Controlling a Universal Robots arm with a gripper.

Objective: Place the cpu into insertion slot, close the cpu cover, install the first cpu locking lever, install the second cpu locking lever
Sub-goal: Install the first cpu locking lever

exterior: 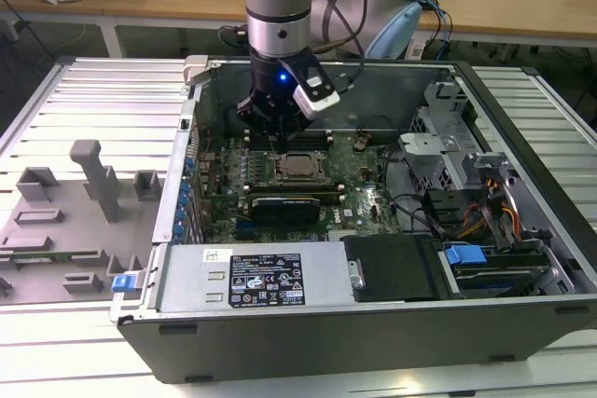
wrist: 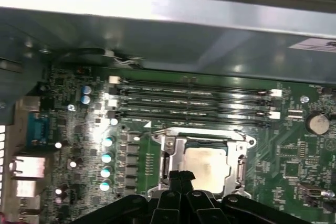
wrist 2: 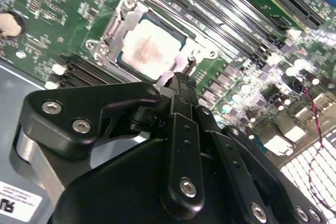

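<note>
The cpu (exterior: 299, 167) lies flat in the insertion slot (wrist: 167, 167) on the green motherboard, its pale metal top (wrist 2: 151, 50) (wrist: 208, 164) showing. The silvery cpu cover (wrist 2: 124, 22) (wrist: 176, 141) lies down around the chip as a frame. My gripper (exterior: 280, 133) hangs inside the open computer case just above the socket's far edge in the exterior view. In both wrist views its black fingertips (wrist 2: 181, 82) (wrist: 181, 177) are pressed together at the socket's rim, shut with nothing between them. I cannot make out how the locking levers stand.
Long black memory slots (wrist: 194, 102) run beside the socket. A black expansion card (exterior: 289, 204) lies nearer the front, with the power supply (exterior: 252, 277) beyond it. A coin battery (wrist: 317, 123) sits on the board. Grey fixtures (exterior: 84, 202) stand at the exterior view's left.
</note>
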